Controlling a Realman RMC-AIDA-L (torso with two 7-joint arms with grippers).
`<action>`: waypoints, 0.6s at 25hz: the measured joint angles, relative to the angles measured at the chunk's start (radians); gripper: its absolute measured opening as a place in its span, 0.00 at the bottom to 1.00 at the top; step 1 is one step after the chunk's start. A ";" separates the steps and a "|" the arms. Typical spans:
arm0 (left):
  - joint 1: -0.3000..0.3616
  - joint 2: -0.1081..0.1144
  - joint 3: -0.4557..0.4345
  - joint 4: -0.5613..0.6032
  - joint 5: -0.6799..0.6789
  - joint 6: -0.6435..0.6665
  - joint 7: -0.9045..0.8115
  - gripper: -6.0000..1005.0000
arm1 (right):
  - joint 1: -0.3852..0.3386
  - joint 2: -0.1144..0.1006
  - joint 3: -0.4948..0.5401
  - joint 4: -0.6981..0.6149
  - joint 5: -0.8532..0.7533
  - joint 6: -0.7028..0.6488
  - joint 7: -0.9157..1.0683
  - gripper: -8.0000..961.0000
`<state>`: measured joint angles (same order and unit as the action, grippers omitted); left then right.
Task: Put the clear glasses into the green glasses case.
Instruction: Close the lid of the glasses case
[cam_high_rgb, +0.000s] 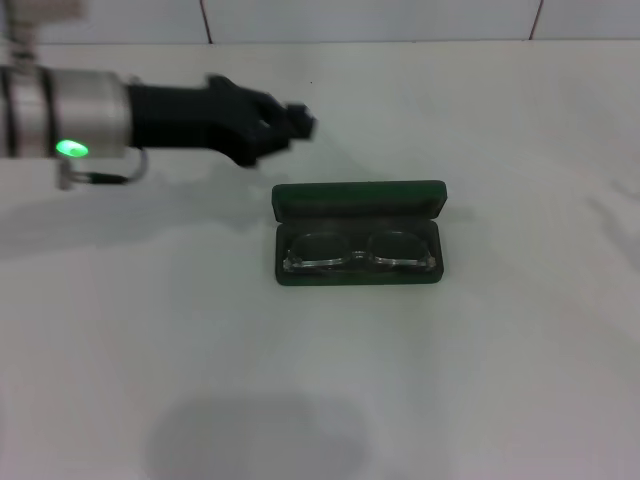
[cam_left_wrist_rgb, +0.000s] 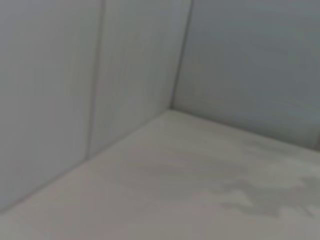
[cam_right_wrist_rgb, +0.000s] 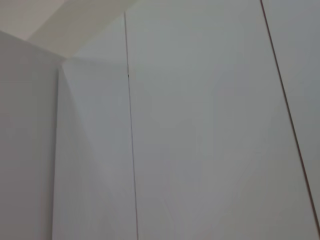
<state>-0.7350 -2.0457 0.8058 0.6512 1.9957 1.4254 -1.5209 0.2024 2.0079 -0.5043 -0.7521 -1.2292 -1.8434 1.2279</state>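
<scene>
On the white table (cam_high_rgb: 480, 380), near its middle, the green glasses case (cam_high_rgb: 358, 203) lying open, lid tipped back — inside it, the clear glasses (cam_high_rgb: 358, 251), lenses side by side. Up and to the left, well apart from the case, the left gripper (cam_high_rgb: 283, 127) hovering, empty — finger spread impossible to tell.

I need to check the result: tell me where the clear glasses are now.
In the head view, the clear glasses lie inside the open green glasses case near the table's middle; the left gripper hovers apart, toward the case's far left.
</scene>
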 joint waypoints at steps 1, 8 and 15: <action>-0.006 -0.012 0.027 -0.012 0.001 -0.023 0.011 0.18 | -0.006 -0.001 0.000 0.001 -0.001 -0.001 0.001 0.37; -0.052 -0.041 0.119 -0.119 -0.022 -0.090 0.067 0.18 | -0.022 -0.002 0.001 0.027 -0.009 -0.007 -0.002 0.37; -0.057 -0.042 0.124 -0.138 -0.077 -0.101 0.077 0.18 | -0.027 -0.003 0.001 0.055 -0.017 -0.008 -0.007 0.37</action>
<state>-0.7924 -2.0879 0.9301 0.5133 1.9189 1.3245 -1.4441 0.1758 2.0048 -0.5030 -0.6971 -1.2464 -1.8516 1.2205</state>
